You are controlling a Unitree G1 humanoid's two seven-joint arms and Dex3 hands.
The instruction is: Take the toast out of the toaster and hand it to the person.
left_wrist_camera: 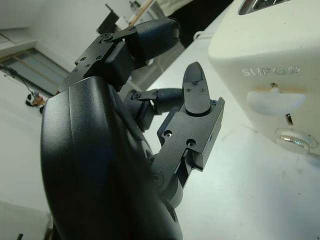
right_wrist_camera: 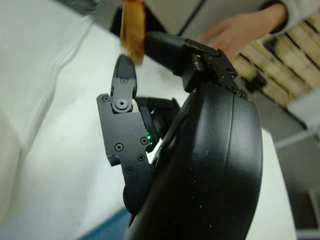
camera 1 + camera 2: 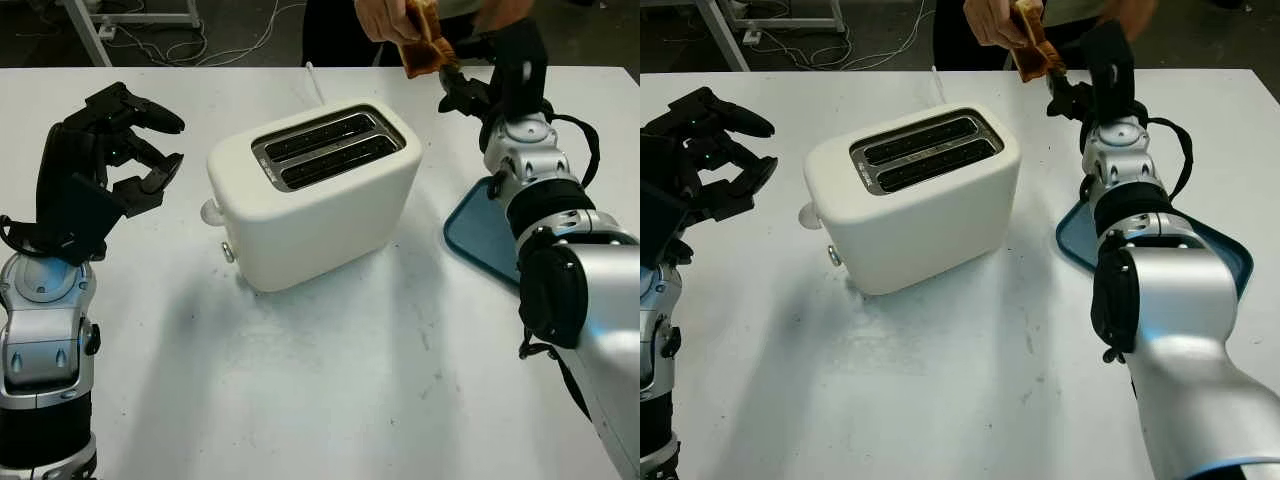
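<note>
The toast (image 3: 424, 46) is a browned slice held up past the table's far edge. A person's hand (image 3: 385, 20) grips its upper end. My right hand (image 3: 452, 80) reaches up to its lower corner, and in the right wrist view the toast (image 2: 132, 30) sits at the fingertips (image 2: 124, 70), which are opening. The white two-slot toaster (image 3: 320, 200) stands mid-table with both slots empty. My left hand (image 3: 140, 150) hovers open to the left of the toaster, holding nothing; the left wrist view shows its fingers (image 1: 195, 90) near the toaster's lever side (image 1: 272, 97).
A blue tray (image 3: 475, 235) lies on the white table (image 3: 330, 400) to the right of the toaster, partly under my right forearm. A white cord (image 3: 315, 85) runs from the toaster toward the far edge. The person stands behind the table.
</note>
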